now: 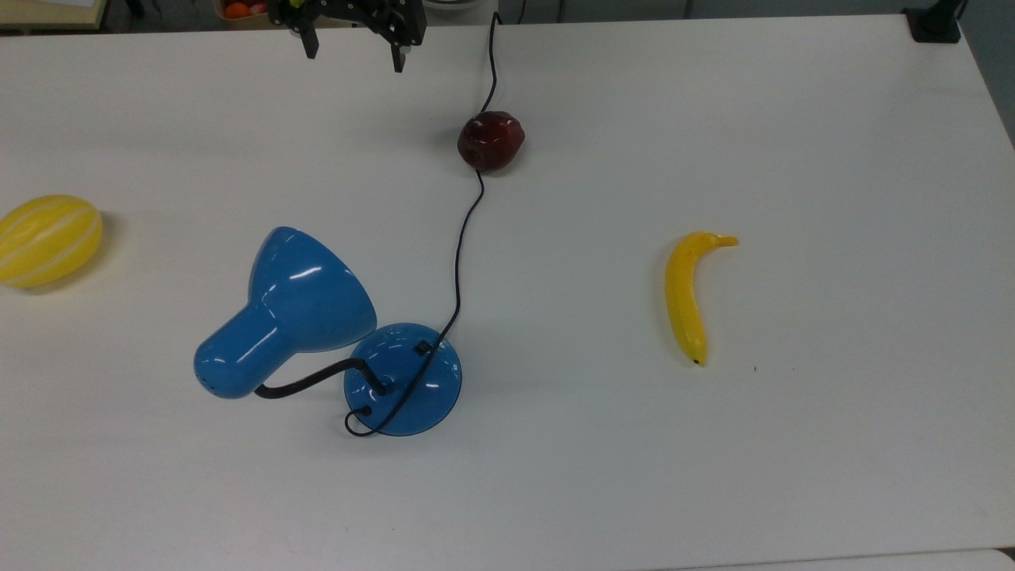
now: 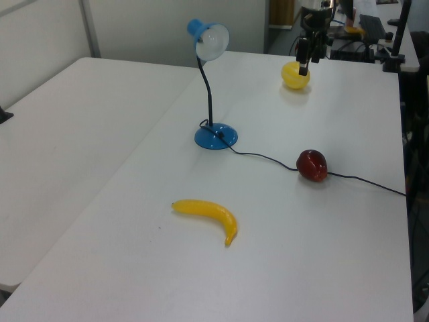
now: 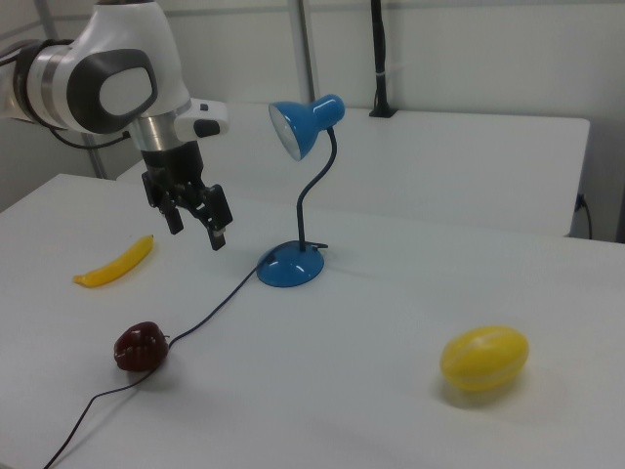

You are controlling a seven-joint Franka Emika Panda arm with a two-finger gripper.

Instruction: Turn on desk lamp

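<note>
1. Hand (image 1: 353, 55) open, empty, raised over the table (image 1: 714, 476) at the top view's upper edge, well apart from the desk lamp (image 1: 305, 305).
2. Left to right across the top view: yellow melon (image 1: 47, 239) at the far left; desk lamp left of centre, shade tilted, switch (image 1: 423, 347) on the round base; red apple (image 1: 491, 140) on the cord (image 1: 458, 262); banana (image 1: 687, 295) at right.

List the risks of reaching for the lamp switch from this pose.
1. The small black switch is tiny, so the open end effector may miss it.
2. The black cord drapes over the round blue base beside the switch and could snag.
3. The glossy blue cone shade overhangs the base and may be bumped.
</note>
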